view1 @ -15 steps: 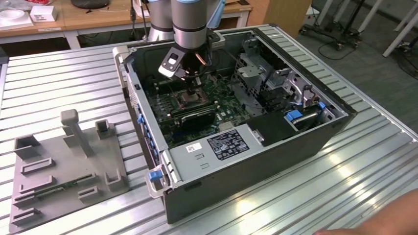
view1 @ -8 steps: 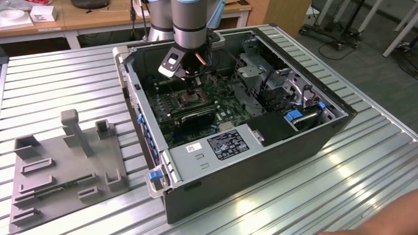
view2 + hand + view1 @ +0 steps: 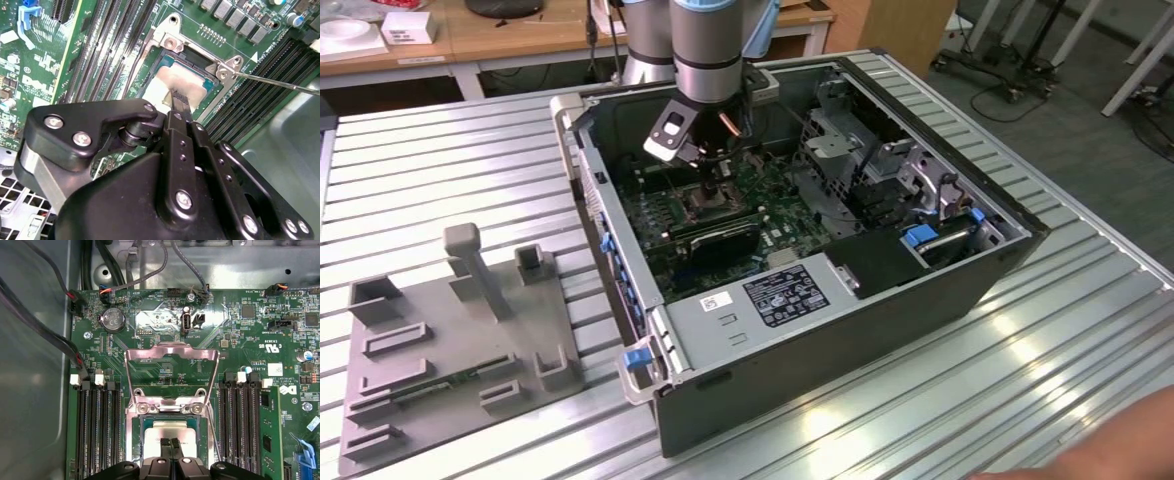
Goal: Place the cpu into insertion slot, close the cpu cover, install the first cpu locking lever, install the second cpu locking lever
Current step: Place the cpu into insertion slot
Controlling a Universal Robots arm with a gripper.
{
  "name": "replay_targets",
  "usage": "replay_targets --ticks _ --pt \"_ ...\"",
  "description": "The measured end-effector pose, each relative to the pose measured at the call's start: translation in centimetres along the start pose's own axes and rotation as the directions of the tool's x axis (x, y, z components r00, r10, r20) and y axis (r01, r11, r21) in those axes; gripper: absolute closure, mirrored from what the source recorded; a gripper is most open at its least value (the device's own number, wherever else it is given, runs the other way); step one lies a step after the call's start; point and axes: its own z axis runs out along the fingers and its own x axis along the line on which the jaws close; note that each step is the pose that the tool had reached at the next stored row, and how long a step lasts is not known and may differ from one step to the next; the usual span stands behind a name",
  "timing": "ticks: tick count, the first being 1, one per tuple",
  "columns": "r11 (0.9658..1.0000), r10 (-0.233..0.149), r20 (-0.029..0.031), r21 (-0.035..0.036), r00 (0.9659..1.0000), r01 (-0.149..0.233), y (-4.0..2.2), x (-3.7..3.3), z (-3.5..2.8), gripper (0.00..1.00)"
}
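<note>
Exterior view's left: grey fixture block on the slatted table, at about 8 o'clock from the open computer case. Centre of that view: the arm reaches down into the case, with the gripper low over the green board, near the case's middle. Exterior view's right, about 4 o'clock from the case: part of a person's hand at the frame's corner.

In both wrist views the gripper has its fingers pressed together with nothing between them. The tips are at the top face of the cpu; actual contact cannot be told. The cpu lies flat inside the insertion slot. The cpu cover stands swung open, hinged at the slot's edge and clear of the cpu. In the second wrist view a thin locking lever angles away from a corner of the slot. Long black memory slots flank the slot on both sides
</note>
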Motion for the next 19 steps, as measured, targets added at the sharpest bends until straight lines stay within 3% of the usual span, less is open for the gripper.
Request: replay_targets --ticks 10,19 --pt "1.0000 0.000 0.0000 0.0065 1.0000 0.000 0.00 0.00 0.04 0.89" --pt "1.0000 0.000 0.0002 0.0067 1.0000 0.000 -0.12 -0.01 0.38 0.89"
